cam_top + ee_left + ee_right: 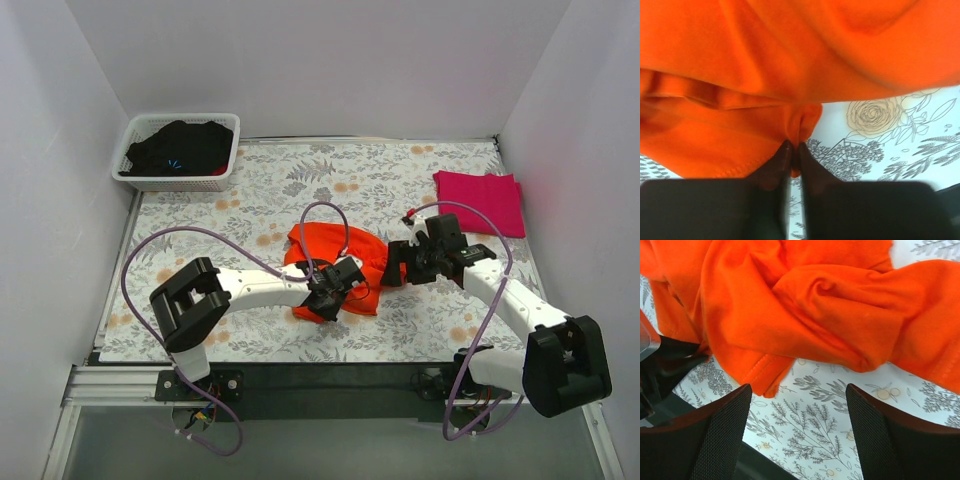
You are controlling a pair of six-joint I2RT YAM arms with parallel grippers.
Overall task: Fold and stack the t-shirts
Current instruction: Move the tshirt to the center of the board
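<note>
your left gripper [794,146] was shut tight, its two dark fingers [774,170] pressed together on a small pleat of the orange t-shirt [790,50] at the cloth's near edge, with a sliver of orange caught right between the tips. your right gripper [799,390] stood wide open with nothing between its jaws; under the gap lay only the floral table [400,175], and the shirt's stitched hem hung just beyond the tips. whether those tips touched the cloth, you could not tell from the wrist view.

seen from above, your left arm [260,285] ran low across the table from its base at the near left, forearm pointing right, wrist at the shirt's near-left corner. your right arm [510,300] reached up and leftward from the near right base, elbow bent, its wrist aimed at the shirt's right side.

the orange t-shirt lay crumpled and bunched near the middle of the table — between the two grippers. the magenta t-shirt [482,202] lay folded flat by the right edge, well apart from the orange one. a white basket [226,172] sat in the far left corner with dark cloth [180,148] inside.
</note>
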